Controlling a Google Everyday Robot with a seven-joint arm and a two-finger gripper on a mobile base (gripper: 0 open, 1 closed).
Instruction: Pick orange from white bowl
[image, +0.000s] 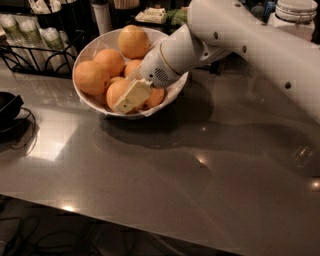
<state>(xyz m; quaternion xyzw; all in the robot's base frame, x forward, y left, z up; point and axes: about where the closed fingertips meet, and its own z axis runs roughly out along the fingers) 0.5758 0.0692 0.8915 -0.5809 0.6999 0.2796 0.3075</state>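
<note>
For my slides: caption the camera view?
Robot pincer low in the white bowl among its oranges, on a grey countertop.

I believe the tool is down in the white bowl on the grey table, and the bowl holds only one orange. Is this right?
Not quite. The camera view shows several oranges in the white bowl, not one. The tool is down among them, and the bowl stands on the grey table.

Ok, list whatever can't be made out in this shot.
Camera view.
The gripper sits in the white bowl, on the oranges; it covers the fruit beneath it.
Bowl's right rim: hidden behind the arm.
Black object at left: cut off by the edge.
</note>
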